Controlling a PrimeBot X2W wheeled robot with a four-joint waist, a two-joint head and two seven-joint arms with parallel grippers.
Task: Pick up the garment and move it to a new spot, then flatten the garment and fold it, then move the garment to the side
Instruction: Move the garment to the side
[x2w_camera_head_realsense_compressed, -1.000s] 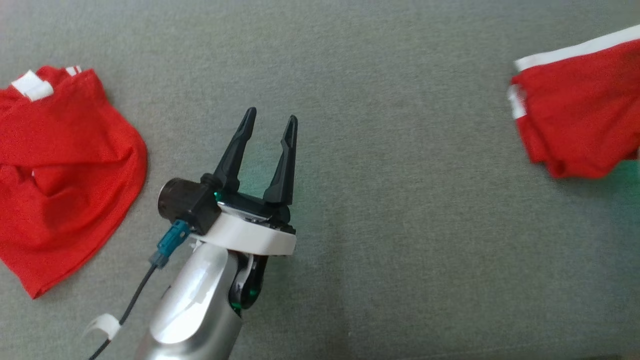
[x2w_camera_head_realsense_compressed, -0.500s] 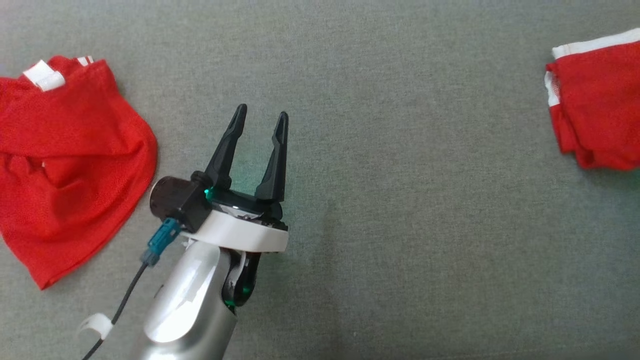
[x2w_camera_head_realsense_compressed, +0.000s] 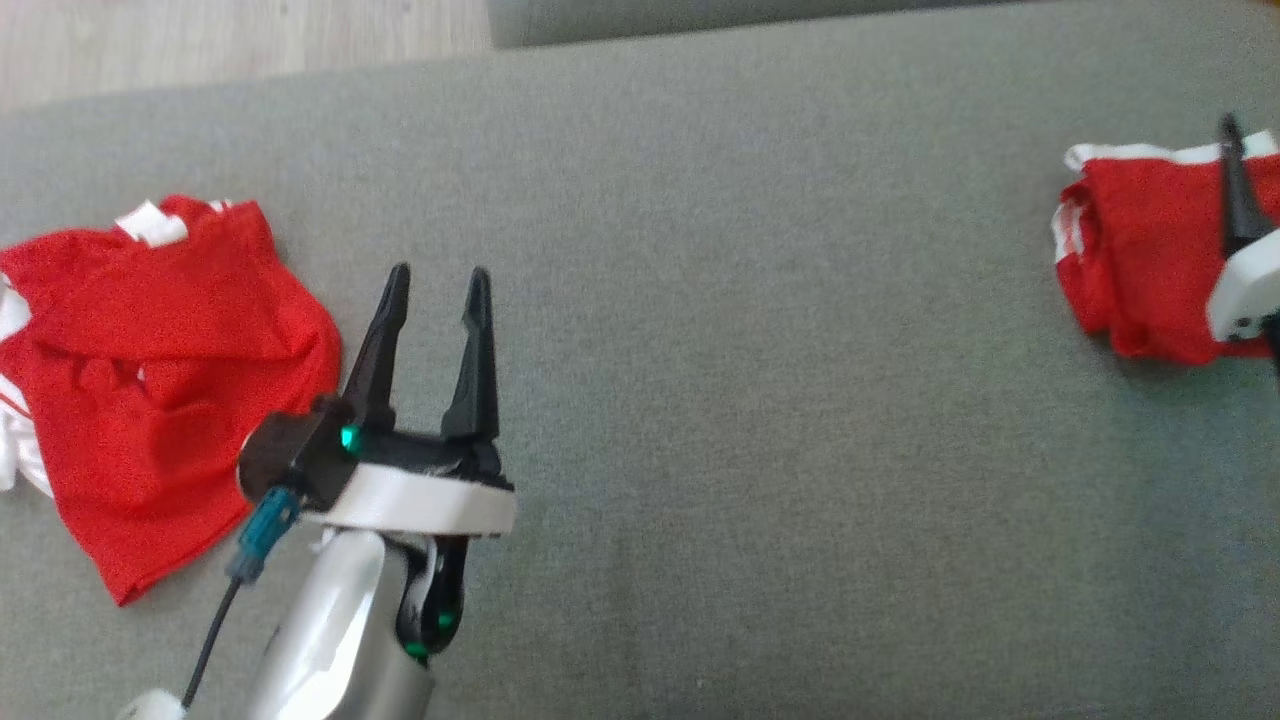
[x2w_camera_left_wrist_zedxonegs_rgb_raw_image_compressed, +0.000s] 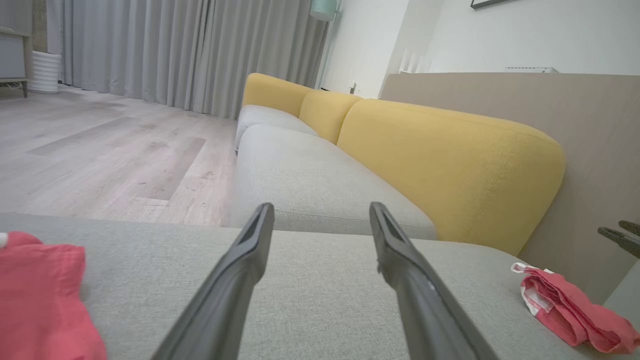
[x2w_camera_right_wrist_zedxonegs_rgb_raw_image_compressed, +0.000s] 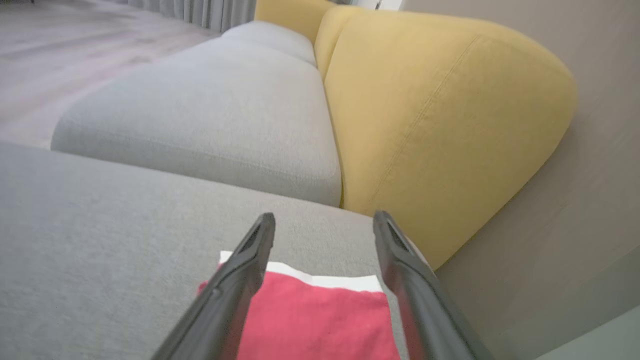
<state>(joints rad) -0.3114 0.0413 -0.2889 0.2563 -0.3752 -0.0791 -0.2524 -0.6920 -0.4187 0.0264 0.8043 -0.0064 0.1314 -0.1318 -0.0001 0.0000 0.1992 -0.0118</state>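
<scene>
While both arms hover over the grey fabric sofa seat (x2w_camera_head_realsense_compressed: 750, 400), my left gripper (x2w_camera_head_realsense_compressed: 439, 275) has its fingers spread wide with nothing between them. The crumpled red mesh garment with white trim (x2w_camera_head_realsense_compressed: 150, 380) lies just to its left, clear of the fingers. My right gripper (x2w_camera_right_wrist_zedxonegs_rgb_raw_image_compressed: 325, 216) is likewise spread and grips nothing. The folded red garment with white edging (x2w_camera_right_wrist_zedxonegs_rgb_raw_image_compressed: 320, 320) lies flat beneath its fingers, near the yellow back cushion (x2w_camera_right_wrist_zedxonegs_rgb_raw_image_compressed: 430, 115).
</scene>
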